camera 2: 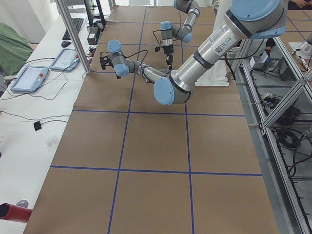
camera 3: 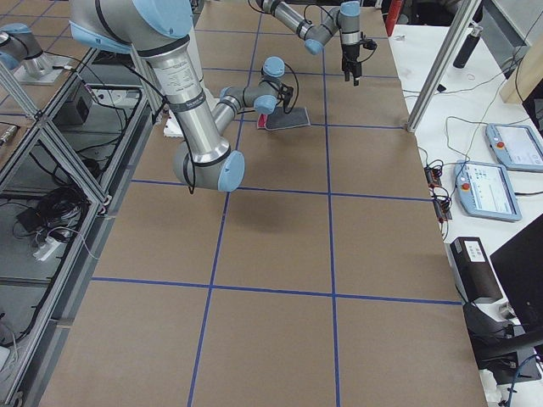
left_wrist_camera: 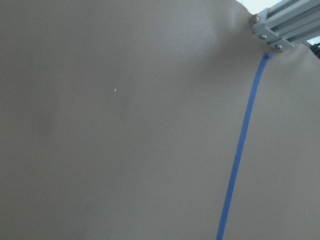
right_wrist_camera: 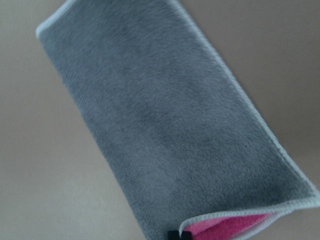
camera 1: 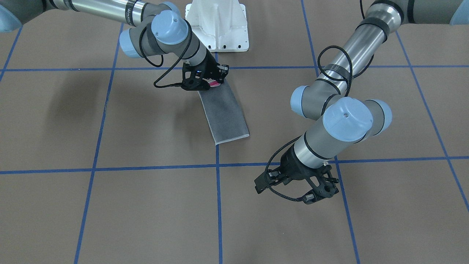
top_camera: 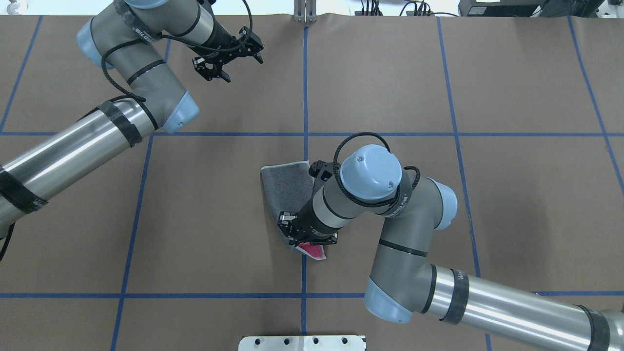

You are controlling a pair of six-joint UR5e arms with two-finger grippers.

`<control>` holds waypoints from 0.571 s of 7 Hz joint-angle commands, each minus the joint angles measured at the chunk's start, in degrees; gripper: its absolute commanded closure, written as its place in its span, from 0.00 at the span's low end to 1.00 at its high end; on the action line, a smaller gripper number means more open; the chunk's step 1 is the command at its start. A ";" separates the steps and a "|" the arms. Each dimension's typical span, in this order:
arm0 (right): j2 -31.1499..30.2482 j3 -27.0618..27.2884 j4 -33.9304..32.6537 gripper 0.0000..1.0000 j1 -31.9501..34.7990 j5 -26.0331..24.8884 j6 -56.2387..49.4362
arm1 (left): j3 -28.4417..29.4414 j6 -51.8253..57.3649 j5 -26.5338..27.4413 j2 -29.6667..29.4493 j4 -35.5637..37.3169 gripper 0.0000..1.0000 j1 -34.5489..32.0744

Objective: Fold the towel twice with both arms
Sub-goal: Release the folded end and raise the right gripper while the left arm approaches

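Observation:
The towel (camera 1: pixel 225 113) lies on the brown table as a narrow strip folded once, dark grey face up, with a light stitched edge. It also shows in the overhead view (top_camera: pixel 287 187) and fills the right wrist view (right_wrist_camera: pixel 165 125). My right gripper (camera 1: pixel 217 83) (top_camera: pixel 308 242) is shut on the strip's end nearest the robot base and lifts it a little, so the pink inner face (top_camera: pixel 313 250) shows. My left gripper (camera 1: pixel 322 192) (top_camera: pixel 239 61) is open and empty, far from the towel over the table's far side.
The white pedestal base (camera 1: pixel 220 25) stands just behind the right gripper. Blue tape lines (camera 1: pixel 218 190) cross the table. An aluminium post (left_wrist_camera: pixel 280 25) stands at the far edge near the left gripper. Tablets (camera 2: pixel 29 78) lie on a side bench.

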 commanded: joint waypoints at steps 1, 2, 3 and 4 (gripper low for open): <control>2.60 -1.91 0.10 0.60 -0.45 0.02 0.08 | -0.02 0.09 0.00 0.02 0.07 0.00 -0.07; 3.39 -2.09 0.18 0.49 -0.45 0.02 0.08 | -0.02 0.09 0.00 0.02 0.16 0.00 -0.15; 4.01 -2.35 0.18 0.19 -0.36 0.02 0.08 | -0.02 0.09 0.00 0.02 0.16 0.00 -0.50; 4.27 -2.18 0.18 0.00 -0.18 -0.24 2.17 | -0.02 0.09 0.00 0.02 0.16 0.00 -0.51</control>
